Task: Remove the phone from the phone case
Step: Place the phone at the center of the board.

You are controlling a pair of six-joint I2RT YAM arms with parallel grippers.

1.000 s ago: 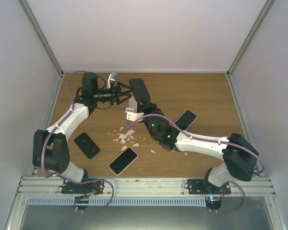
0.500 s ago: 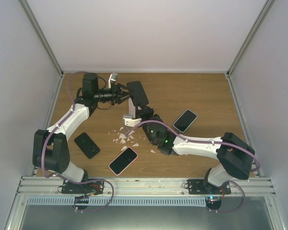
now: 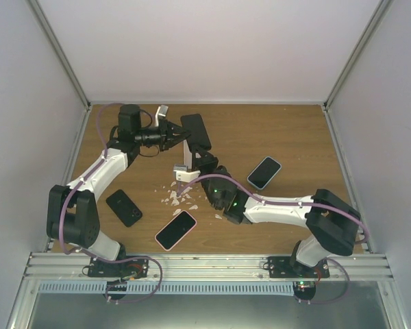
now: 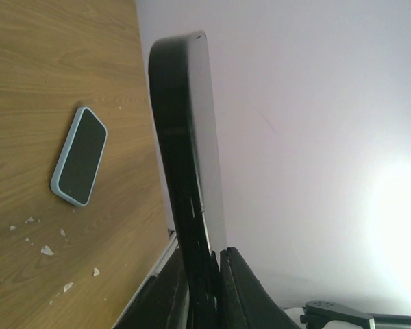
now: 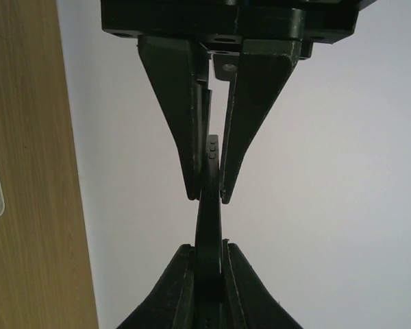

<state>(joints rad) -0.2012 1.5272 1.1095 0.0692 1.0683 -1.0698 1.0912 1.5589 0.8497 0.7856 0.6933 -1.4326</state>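
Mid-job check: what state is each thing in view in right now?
black phone: lifted, roughly level, case apparently still on.
left fingers: shut on black phone.
right fingers: shut on black phone.
pink phone: flat on table.
light-cased phone: flat on table.
dark phone: flat on table.

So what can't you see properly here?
- Top view: right end effector tips, dark against the dark held phone.
- Both wrist views: that phone is edge-on, so its case cannot be told.
- Top view: white bits, too small to identify.
- Left wrist: left end effector, cut off by bottom edge.
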